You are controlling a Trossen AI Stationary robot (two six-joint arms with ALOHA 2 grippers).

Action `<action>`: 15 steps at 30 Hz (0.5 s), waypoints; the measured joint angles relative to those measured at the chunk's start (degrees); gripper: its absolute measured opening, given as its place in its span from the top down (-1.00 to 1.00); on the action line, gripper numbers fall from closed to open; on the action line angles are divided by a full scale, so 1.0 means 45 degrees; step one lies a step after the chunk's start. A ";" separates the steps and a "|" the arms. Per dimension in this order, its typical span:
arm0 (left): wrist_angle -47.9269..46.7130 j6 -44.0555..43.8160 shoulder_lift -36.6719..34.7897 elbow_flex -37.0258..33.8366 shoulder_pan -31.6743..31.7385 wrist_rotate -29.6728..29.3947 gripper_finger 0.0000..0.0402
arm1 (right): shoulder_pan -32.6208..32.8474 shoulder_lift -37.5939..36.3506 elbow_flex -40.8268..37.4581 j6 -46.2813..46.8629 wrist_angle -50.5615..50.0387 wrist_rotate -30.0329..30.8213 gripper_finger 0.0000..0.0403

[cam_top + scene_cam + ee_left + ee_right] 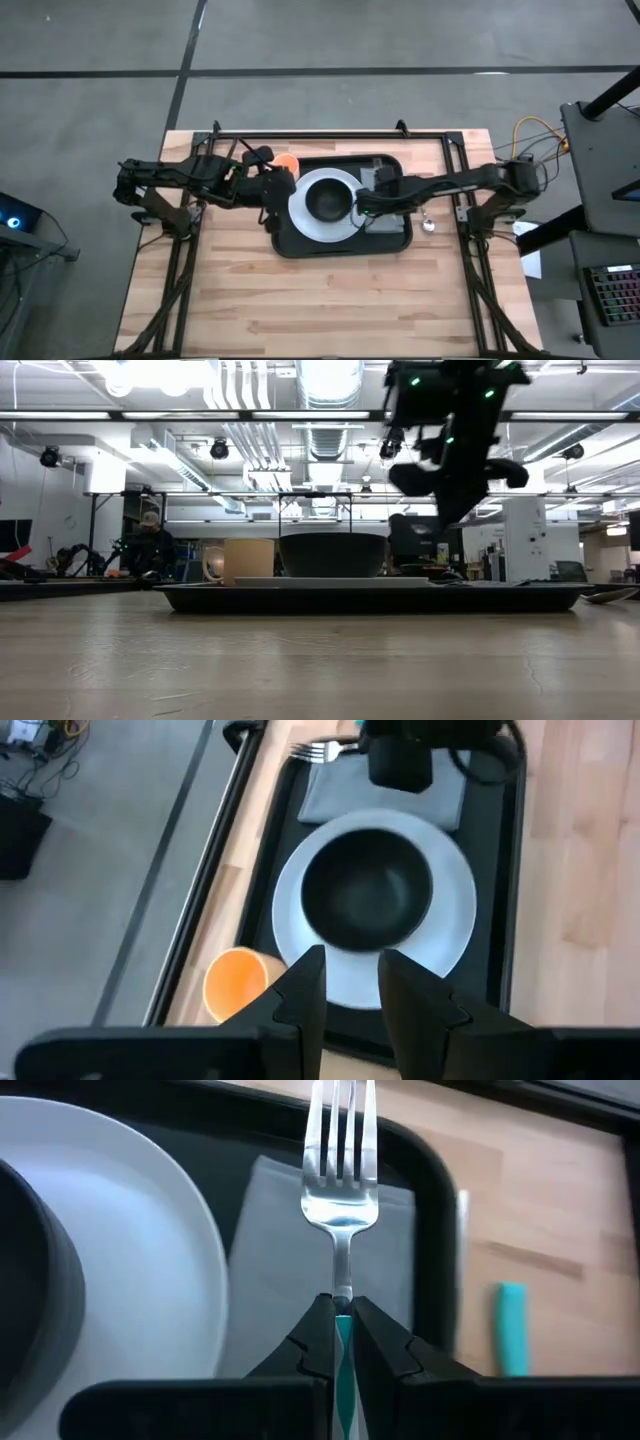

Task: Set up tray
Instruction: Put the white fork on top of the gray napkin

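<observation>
Over the right part of the tray (pixel 340 243): right gripper (pixel 341 1312) clamped on a fork (pixel 341 1175), tines pointing ahead above the grey napkin (pixel 285 1240); left gripper (pixel 351 982) narrowly parted, farther off.

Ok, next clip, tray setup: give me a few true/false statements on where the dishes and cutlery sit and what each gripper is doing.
1. The right gripper is shut on a fork. True.
2. The fork is held over the plate. False: it hangs over the grey napkin, beside the white plate.
3. The black bowl sits on the white plate inside the tray. True.
4. The left gripper is holding the orange cup. False: its fingers are apart and empty; the cup stands on the tray.
5. A spoon lies on the table outside the tray. True.
</observation>
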 joint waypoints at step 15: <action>0.5364 0.2703 -0.6171 -0.7921 0.0005 0.4377 0.62 | -0.0340 0.1523 0.0158 0.0350 0.1398 -0.0241 0.95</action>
